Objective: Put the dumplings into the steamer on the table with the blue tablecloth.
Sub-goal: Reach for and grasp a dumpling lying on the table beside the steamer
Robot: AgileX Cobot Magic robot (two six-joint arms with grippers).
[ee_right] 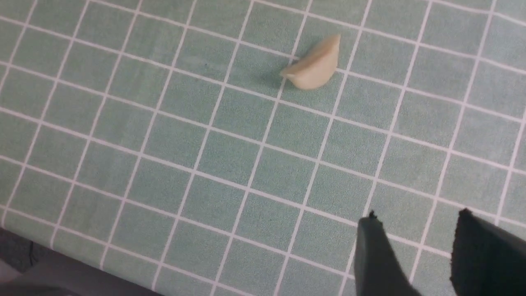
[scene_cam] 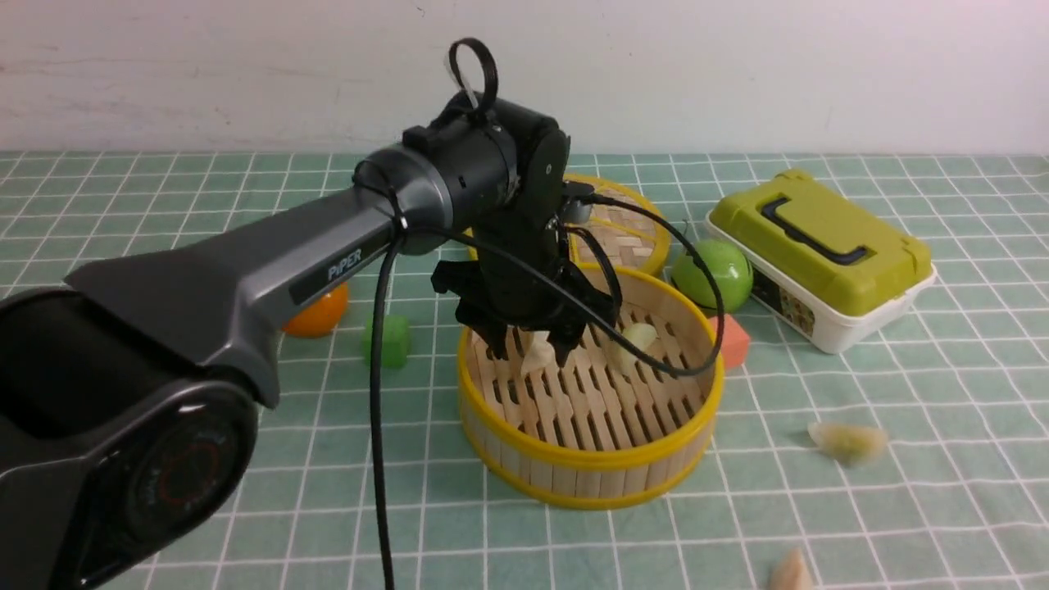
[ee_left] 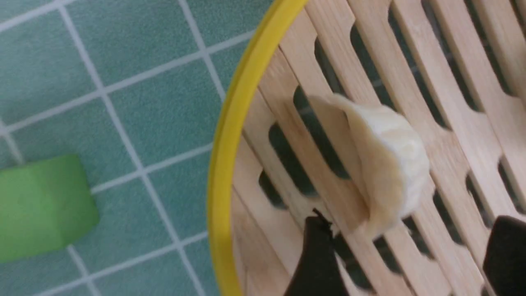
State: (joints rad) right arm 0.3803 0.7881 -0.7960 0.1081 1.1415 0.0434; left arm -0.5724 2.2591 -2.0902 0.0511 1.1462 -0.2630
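I have the left gripper [scene_cam: 533,348] over the steamer [scene_cam: 586,459], fingertips apart, with 1 cream dumpling [ee_left: 394,164] lying on the slats between and beyond them. The yellow rim curves round it, and there is slatted floor between that dumpling and the nearest stretch of rim. A 2nd, greenish dumpling [scene_cam: 635,344] rests on the slats nearer the right side, behind the cable loop [scene_cam: 705,365].

Outside the basket I see 2 more: 1 pale green dumpling [scene_cam: 850,442] on the gridded tablecloth [scene_cam: 344,508] to the right, well apart from the rim, and 1 tan dumpling [ee_right: 314,65] cut by the front view's near edge. My right gripper [ee_right: 415,242] has its 2 fingertips apart over open cloth, that dumpling away from them.

Room is tighter beyond the basket: the woven lid [scene_cam: 623,229], green ball [scene_cam: 715,276] and salmon block [scene_cam: 732,340] crowd its far side. The green cube [scene_cam: 388,342] sits near its left.
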